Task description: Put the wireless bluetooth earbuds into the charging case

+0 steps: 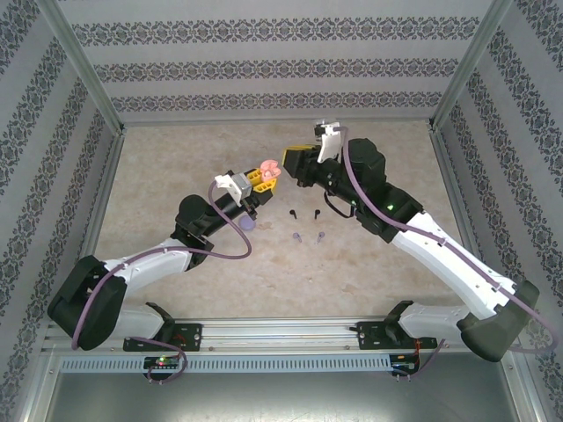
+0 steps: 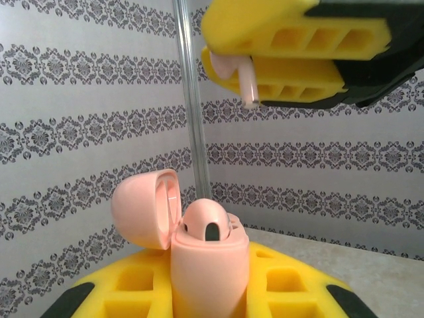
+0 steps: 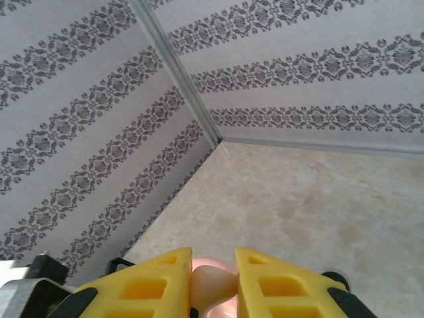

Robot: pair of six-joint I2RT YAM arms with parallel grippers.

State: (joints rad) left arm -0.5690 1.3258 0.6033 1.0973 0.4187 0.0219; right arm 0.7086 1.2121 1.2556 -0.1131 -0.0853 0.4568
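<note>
My left gripper (image 1: 257,181) (image 2: 211,281) is shut on a pale pink charging case (image 1: 269,170) (image 2: 209,265) and holds it upright above the table. Its lid (image 2: 147,208) is swung open to the left, and one pink earbud (image 2: 208,222) sits in a well. My right gripper (image 1: 291,162) (image 3: 213,265) hovers just above and right of the case, shut on a second pink earbud (image 2: 246,81) (image 3: 213,281) whose stem points down. In the right wrist view the pink case (image 3: 224,310) shows just below the pinched earbud. The two are apart.
Two black earbuds (image 1: 303,213) and two lilac earbuds (image 1: 309,236) lie on the beige table (image 1: 176,176) below the grippers. A lilac round case (image 1: 247,225) lies by my left arm. Patterned walls and metal posts (image 2: 192,99) close in the table.
</note>
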